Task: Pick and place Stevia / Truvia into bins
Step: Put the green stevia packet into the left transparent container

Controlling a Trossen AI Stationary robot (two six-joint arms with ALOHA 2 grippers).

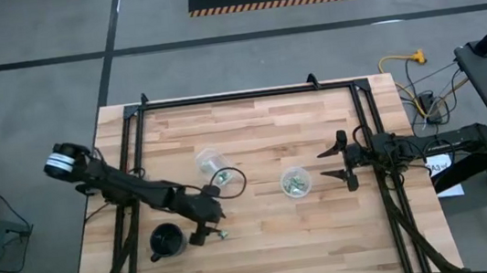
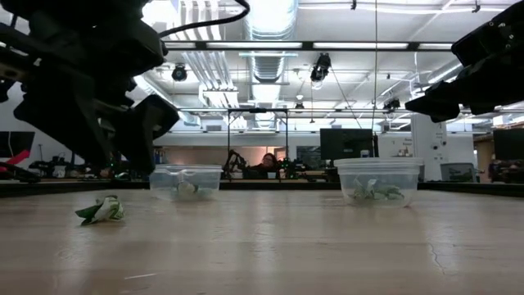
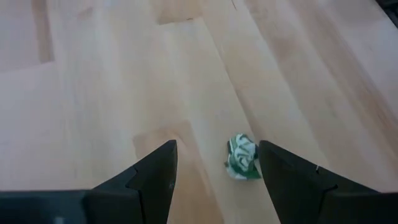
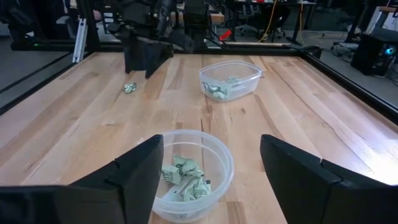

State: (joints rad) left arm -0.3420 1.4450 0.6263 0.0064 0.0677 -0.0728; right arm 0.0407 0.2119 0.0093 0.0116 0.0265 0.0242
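Beside the black cup (image 1: 167,242) on the wooden desk (image 1: 266,253), a single crumpled green-and-white packet (image 1: 223,232) is lying loose, and the left hand (image 1: 209,219) is hanging right over it with its fingers (image 3: 155,177) spread apart and nothing between them. Seen from the left wrist, the packet (image 3: 242,158) is sitting off-centre in the gap, close to one finger rather than midway. Farther from the cup, the two clear bins are standing well apart: the nearer bin (image 1: 213,166) is lying just beyond the left hand, and the farther bin (image 1: 295,183) is sitting in front of the right hand (image 1: 346,163), which is waiting with its fingers wide apart and empty. Both bins are already holding a few packets. The step in hand looks like the pickup of this last loose packet. To do it well, the left hand is probably needing a small sideways shift so the packet is centred between the fingers, then a straight descent until the tips are nearly touching the desk, since the packet is small, light and low. Closing slowly is advisable, because a fingertip brushing it first is likely to flick it away or toward the cup. Lifting clear before swinging to the nearer bin should be avoiding a knock on its rim.
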